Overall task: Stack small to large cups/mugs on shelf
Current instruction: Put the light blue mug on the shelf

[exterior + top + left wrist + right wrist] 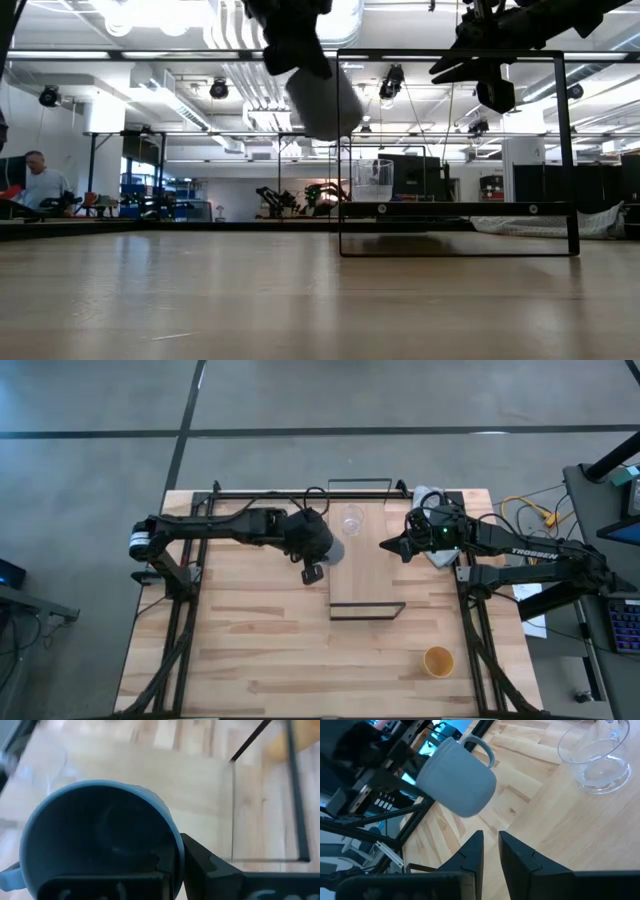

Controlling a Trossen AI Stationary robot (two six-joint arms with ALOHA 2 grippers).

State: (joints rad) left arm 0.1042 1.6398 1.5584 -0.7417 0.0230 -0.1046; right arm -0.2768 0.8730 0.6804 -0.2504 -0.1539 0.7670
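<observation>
Nearest the front of the worktop (250, 650) we see the yellow-orange cup (438, 660), upright on the planks near the right front corner, well apart from everything else. Farther back, mid-worktop, we have the shelf (365, 575), a pale board with black wire frames at its short ends, running front to back. At the shelf's left edge we see the left gripper (318, 545) holding the blue-grey cup (457, 777) lifted in the air; the low view shows it tilted and well above the board, near the shelf's wire frame. Its jaws are clamped on the cup's rim, one finger (210, 865) outside the wall in the left wrist view, the open mouth facing that camera. The cup's handle (482, 747) shows in the right wrist view. On the other side of the shelf we see the right gripper (392, 545), hovering above the board's right edge, pointing toward the left arm. Its jaws are narrow, only a thin gap between the fingers (472, 852), and hold nothing. Toward the shelf's back end the tiny clear glass (352, 518) stands upright on the board, apart from both grippers. Behind the right gripper a white cloth (428, 496) lies near the worktop's back right corner. Far off in the low view a person (38, 180) sits in the room.
</observation>
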